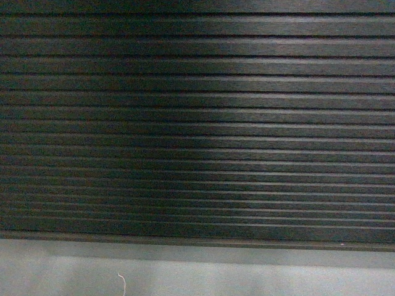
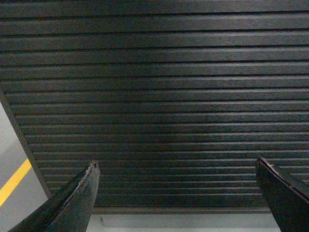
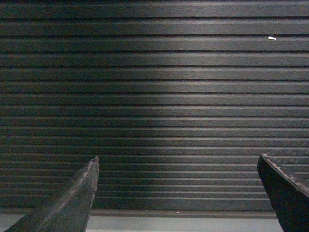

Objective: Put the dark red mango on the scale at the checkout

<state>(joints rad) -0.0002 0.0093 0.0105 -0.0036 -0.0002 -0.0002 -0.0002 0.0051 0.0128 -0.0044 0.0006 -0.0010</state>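
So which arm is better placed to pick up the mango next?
Neither, as far as these views show. Left gripper and right gripper both have jaws open and empty, facing the checkout's ribbed front panel. No mango or scale is in view.

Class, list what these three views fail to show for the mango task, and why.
- Mango and scale: in no view; the ribbed front panel fills every frame.
- Counter top: cut off by the upper edge in every view.
- Left tool, right tool: open, empty, absent from the head view.
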